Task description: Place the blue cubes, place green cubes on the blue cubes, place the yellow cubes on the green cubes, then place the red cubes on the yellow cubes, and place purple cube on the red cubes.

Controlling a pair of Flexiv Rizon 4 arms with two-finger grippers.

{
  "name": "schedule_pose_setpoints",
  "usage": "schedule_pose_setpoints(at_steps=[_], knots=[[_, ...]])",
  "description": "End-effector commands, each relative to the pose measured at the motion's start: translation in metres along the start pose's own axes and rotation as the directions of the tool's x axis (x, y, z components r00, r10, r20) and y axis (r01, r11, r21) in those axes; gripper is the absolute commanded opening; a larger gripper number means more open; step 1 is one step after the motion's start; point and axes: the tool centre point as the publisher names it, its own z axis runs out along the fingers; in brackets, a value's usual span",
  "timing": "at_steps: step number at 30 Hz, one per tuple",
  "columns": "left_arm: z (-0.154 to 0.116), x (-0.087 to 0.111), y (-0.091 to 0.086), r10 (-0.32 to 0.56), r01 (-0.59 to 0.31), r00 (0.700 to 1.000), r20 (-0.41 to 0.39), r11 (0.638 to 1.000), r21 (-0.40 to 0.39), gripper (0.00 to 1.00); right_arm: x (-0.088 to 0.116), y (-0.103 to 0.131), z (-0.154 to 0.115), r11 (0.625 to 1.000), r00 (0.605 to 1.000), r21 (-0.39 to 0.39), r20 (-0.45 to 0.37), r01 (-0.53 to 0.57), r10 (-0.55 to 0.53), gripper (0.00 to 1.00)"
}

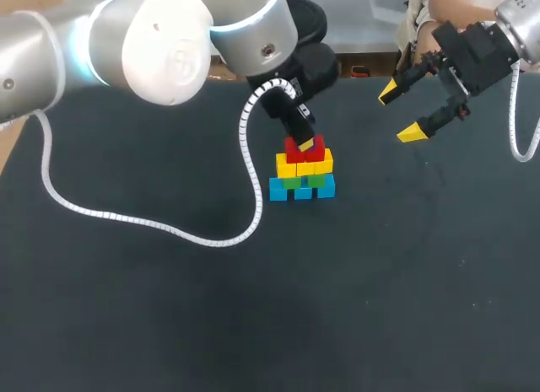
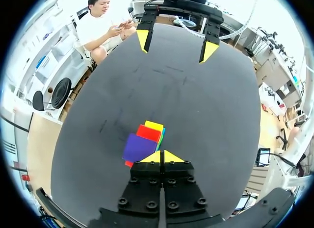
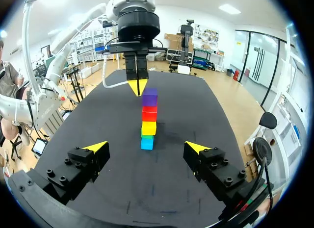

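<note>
A tower of cubes stands mid-table: blue cubes (image 1: 302, 190) at the base, then green cubes (image 1: 305, 180), yellow cubes (image 1: 304, 164) and red cubes (image 1: 304, 147). In the right wrist view a purple cube (image 3: 149, 97) tops the red cubes (image 3: 149, 113). My left gripper (image 1: 305, 145) hides it in the head view. That left gripper (image 3: 137, 86) is shut and holds nothing, its tips right beside the purple cube (image 2: 139, 147). My right gripper (image 1: 400, 112) hangs open and empty, off to the tower's right and apart from it. The tower stands ahead of the right gripper (image 3: 146, 147).
The dark table (image 1: 169, 324) carries only the tower. My left arm's white coiled cable (image 1: 169, 228) lies in a loop across the table's left half. The right arm's cable (image 1: 513, 139) hangs at the right edge.
</note>
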Motion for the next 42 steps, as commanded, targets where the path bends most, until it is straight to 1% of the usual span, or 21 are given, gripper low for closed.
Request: schedule_pose_setpoints(at_steps=[1, 6, 10, 12, 16, 18, 19, 21, 22, 23, 25, 27, 30, 34, 38, 42], knots=[[0.001, -0.002, 0.005, 0.003, -0.003, 1.000, -0.005, 1.000, 0.010, 0.00, 0.000, 0.000, 0.000, 1.000, 1.000, 0.001, -0.001, -0.001, 0.001, 1.00], [-0.002, -0.006, 0.003, 0.016, -0.016, 1.000, 0.011, 1.000, 0.007, 0.00, 0.000, 0.000, 0.000, 1.000, 1.000, 0.001, -0.001, -0.001, 0.001, 1.00], [-0.009, -0.008, -0.002, 0.031, -0.031, 0.998, 0.052, 1.000, 0.004, 0.00, 0.000, 0.000, 0.000, 1.000, 1.000, 0.001, -0.001, -0.001, 0.001, 1.00], [-0.017, -0.008, -0.006, 0.040, -0.040, 0.995, 0.086, 0.999, 0.000, 0.00, 0.000, 0.000, 0.000, 1.000, 1.000, 0.001, -0.001, -0.001, 0.001, 1.00], [-0.038, -0.009, -0.010, 0.093, -0.092, 0.988, 0.121, 0.996, -0.018, 0.00, 0.000, 0.000, 0.000, 1.000, 1.000, 0.001, -0.001, -0.001, 0.001, 1.00], [-0.045, -0.008, -0.008, 0.096, -0.097, 0.992, 0.081, 0.995, 0.010, 0.00, 0.000, 0.000, 0.000, 1.000, 1.000, 0.001, -0.001, -0.001, 0.001, 1.00], [-0.048, -0.007, -0.007, 0.091, -0.092, 0.993, 0.069, 0.996, 0.010, 0.00, 0.000, 0.000, 0.000, 1.000, 1.000, 0.001, -0.001, -0.001, 0.001, 1.00], [-0.053, -0.007, -0.007, 0.093, -0.093, 0.995, 0.033, 0.996, 0.012, 0.34, 0.000, 0.000, 0.000, 1.000, 1.000, 0.001, -0.001, -0.001, 0.001, 1.00], [-0.056, -0.006, -0.008, 0.093, -0.094, 0.995, 0.033, 0.996, 0.011, 0.57, 0.000, 0.000, 0.000, 1.000, 1.000, 0.001, -0.001, -0.001, 0.001, 1.00], [-0.058, -0.006, -0.008, 0.094, -0.095, 0.995, 0.035, 0.995, 0.010, 1.00, 0.000, 0.000, 0.000, 1.000, 1.000, 0.001, -0.001, -0.001, 0.001, 1.00], [-0.061, -0.003, -0.008, 0.091, -0.091, 0.995, 0.050, 0.996, 0.014, 1.00, 0.000, 0.000, 0.000, 1.000, 1.000, 0.001, -0.001, -0.001, 0.001, 1.00], [-0.063, 0.000, -0.008, 0.103, -0.105, 0.990, 0.097, 0.994, 0.016, 1.00, 0.000, 0.000, 0.000, 1.000, 1.000, 0.001, -0.001, -0.001, 0.001, 1.00], [-0.063, 0.005, -0.006, 0.119, -0.128, 0.977, 0.174, 0.991, 0.039, 1.00, 0.000, 0.000, 0.000, 1.000, 1.000, 0.001, -0.001, -0.001, 0.001, 1.00], [-0.061, 0.008, -0.006, 0.140, -0.159, 0.962, 0.234, 0.985, 0.061, 1.00, 0.000, 0.000, 0.000, 1.000, 1.000, 0.001, -0.001, -0.001, 0.001, 1.00], [-0.062, 0.011, -0.006, 0.134, -0.154, 0.961, 0.241, 0.986, 0.066, 1.00, 0.000, 0.000, 0.000, 1.000, 1.000, 0.001, -0.001, -0.001, 0.001, 1.00], [-0.068, 0.015, -0.007, 0.128, -0.147, 0.961, 0.243, 0.987, 0.062, 1.00, 0.000, 0.000, 0.000, 1.000, 1.000, 0.001, -0.001, -0.001, 0.001, 1.00]])
